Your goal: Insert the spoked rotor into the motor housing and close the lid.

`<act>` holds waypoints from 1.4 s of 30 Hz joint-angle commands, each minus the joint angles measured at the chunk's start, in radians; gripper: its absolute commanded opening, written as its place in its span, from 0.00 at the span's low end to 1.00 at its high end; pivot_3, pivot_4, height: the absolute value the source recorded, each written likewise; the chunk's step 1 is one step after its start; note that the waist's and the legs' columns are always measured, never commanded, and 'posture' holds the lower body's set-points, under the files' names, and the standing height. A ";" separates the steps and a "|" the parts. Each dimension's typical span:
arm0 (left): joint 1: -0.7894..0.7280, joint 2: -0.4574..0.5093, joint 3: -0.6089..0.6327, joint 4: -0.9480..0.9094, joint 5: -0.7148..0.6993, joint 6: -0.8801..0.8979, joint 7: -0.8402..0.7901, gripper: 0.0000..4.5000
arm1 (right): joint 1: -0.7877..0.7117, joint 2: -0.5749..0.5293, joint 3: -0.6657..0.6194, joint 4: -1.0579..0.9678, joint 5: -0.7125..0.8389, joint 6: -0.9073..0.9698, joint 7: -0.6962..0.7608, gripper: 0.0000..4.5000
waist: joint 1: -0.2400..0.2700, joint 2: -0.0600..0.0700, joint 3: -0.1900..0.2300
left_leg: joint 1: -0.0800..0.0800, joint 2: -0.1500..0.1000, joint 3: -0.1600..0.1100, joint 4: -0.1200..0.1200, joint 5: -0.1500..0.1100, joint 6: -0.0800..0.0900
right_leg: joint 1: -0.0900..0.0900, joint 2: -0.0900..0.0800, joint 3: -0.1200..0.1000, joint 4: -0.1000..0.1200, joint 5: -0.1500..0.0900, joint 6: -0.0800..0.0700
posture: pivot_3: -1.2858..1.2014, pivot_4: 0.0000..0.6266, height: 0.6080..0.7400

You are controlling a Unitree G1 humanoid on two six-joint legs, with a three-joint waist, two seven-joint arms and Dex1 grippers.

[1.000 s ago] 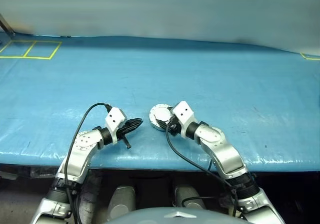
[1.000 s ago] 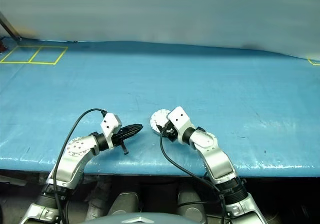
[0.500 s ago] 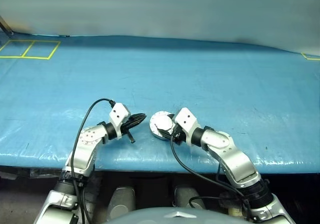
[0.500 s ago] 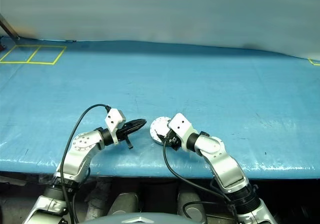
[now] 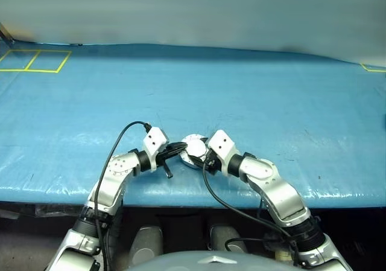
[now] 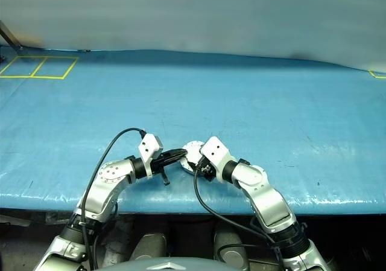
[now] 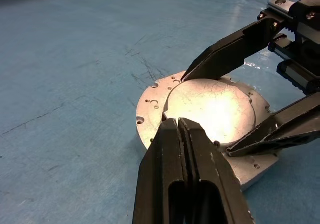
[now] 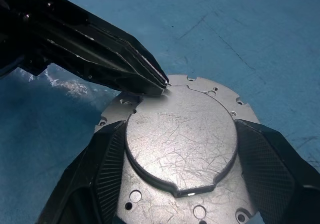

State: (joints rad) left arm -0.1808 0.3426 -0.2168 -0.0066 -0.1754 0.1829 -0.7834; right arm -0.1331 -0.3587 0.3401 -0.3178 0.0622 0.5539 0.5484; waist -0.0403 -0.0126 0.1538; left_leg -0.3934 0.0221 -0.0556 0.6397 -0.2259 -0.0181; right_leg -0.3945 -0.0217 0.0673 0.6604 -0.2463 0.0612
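The lid (image 8: 180, 139) lies plain pale-grey face up on the blue table, near its front edge (image 5: 193, 144). My right gripper (image 8: 185, 156) is shut on it, one black finger (image 8: 107, 159) on each side of its raised round centre. From the left, my left gripper (image 7: 178, 120) is shut with nothing in it. Its tips touch the edge of that raised centre (image 5: 184, 146). The spoked rotor and the motor housing are hidden from me.
A blue sheet (image 5: 271, 102) covers the table. Yellow tape squares (image 5: 33, 60) mark its far left corner, and another yellow mark (image 5: 373, 69) sits at the far right. The table's front edge (image 5: 181, 189) runs just behind both wrists.
My left gripper has moved right, up to the lid, and its shut tips now touch it. The right gripper keeps its hold on the lid.
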 commanded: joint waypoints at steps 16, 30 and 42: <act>-0.123 -0.061 -0.139 0.285 0.169 -0.124 -0.003 0.02 | 0.052 0.006 0.031 0.041 -0.020 0.026 -0.018 0.68 | 0.004 -0.002 -0.014 | 0.001 0.000 0.000 0.001 0.000 0.000 | 0.002 0.000 0.000 -0.001 0.000 0.000 | 0.52 0.24 1.00; -0.127 -0.040 -0.150 0.285 0.151 -0.109 -0.068 0.02 | 0.050 0.017 0.008 0.034 -0.029 0.012 -0.058 0.68 | 0.004 -0.002 -0.024 | 0.003 0.000 -0.001 0.001 0.000 0.000 | 0.003 -0.001 0.000 -0.001 -0.001 0.000 | 0.52 0.24 1.00; -0.131 -0.033 -0.029 0.173 -0.026 0.001 -0.144 0.02 | 0.046 0.022 0.015 0.047 -0.028 0.002 -0.055 0.68 | 0.002 -0.002 -0.022 | 0.000 0.000 0.000 -0.002 0.000 0.000 | 0.000 0.000 0.000 -0.002 -0.001 -0.001 | 0.52 0.24 1.00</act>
State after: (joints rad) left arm -0.3219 0.3003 -0.2500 0.1846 -0.1973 0.1671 -0.9175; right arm -0.1009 -0.3311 0.3380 -0.3136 0.0523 0.5325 0.4963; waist -0.0387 -0.0150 0.1315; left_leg -0.3928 0.0217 -0.0560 0.6369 -0.2260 -0.0181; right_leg -0.3945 -0.0220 0.0671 0.6585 -0.2475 0.0598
